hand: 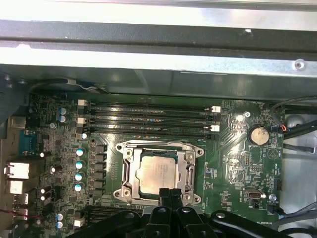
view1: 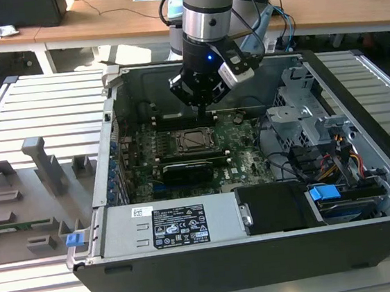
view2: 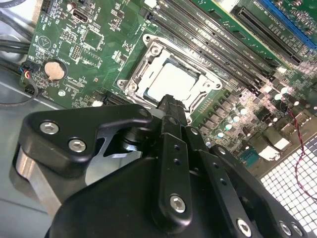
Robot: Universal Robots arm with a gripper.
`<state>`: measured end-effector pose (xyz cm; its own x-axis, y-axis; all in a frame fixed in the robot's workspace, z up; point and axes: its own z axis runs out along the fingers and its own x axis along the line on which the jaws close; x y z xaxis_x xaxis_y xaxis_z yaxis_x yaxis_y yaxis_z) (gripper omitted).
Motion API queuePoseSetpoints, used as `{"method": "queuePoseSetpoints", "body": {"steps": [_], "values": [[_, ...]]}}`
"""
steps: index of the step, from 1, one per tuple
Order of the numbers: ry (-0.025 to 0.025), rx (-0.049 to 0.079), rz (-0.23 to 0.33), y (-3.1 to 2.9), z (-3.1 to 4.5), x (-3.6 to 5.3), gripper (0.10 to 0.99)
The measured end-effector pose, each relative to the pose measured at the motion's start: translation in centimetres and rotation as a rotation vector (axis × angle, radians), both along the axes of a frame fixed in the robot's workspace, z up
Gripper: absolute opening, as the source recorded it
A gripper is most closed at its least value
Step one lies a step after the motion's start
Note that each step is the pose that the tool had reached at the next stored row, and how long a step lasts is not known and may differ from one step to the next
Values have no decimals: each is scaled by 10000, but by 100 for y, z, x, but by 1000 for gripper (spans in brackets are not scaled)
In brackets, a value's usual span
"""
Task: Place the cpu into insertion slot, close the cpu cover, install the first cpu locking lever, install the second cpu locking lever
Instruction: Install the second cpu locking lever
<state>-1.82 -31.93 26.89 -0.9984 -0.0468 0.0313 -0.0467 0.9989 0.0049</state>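
First wrist view: cpu (hand: 155,173) in insertion slot (hand: 130,171).

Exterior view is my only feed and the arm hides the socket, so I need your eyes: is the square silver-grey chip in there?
Observer: Yes. In the first wrist view the small square silver-grey cpu lies flat, seated amid the green circuit board.
Operator: And the cover?
Observer: The thin silver-grey metal cpu cover lies down flat around it, the chip showing through its cut-out.
Operator: Where is the claw?
Observer: The black claw is shut with nothing in it, its tip over the cover's edge.
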Motion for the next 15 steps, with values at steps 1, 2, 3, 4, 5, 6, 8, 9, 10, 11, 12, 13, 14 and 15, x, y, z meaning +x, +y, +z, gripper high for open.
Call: {"method": "queuePoseSetpoints", "body": {"steps": [1,2,3,4,5,6,8,9,10,11,12,13,14,15], "values": [[1,-1,0,0,0,11,106],[2,-1,0,0,-1,41,106],[5,-1,0,0,-2,70,106],[10,0,1,0,-2,93,106],[15,0,-1,0,-3,122,106],[20,0,-1,0,-4,141,106],[21,-1,1,-56,-11,146,106],[20,1,0,-96,-14,146,106],[21,-1,-1,-162,-16,145,106],[21,-1,-1,-210,-19,145,106],[21,-1,0,-258,-24,146,106],[21,-1,1,-358,-45,146,106],[20,3,0,-428,-87,145,106],[20,3,0,-464,-140,145,106]]}}
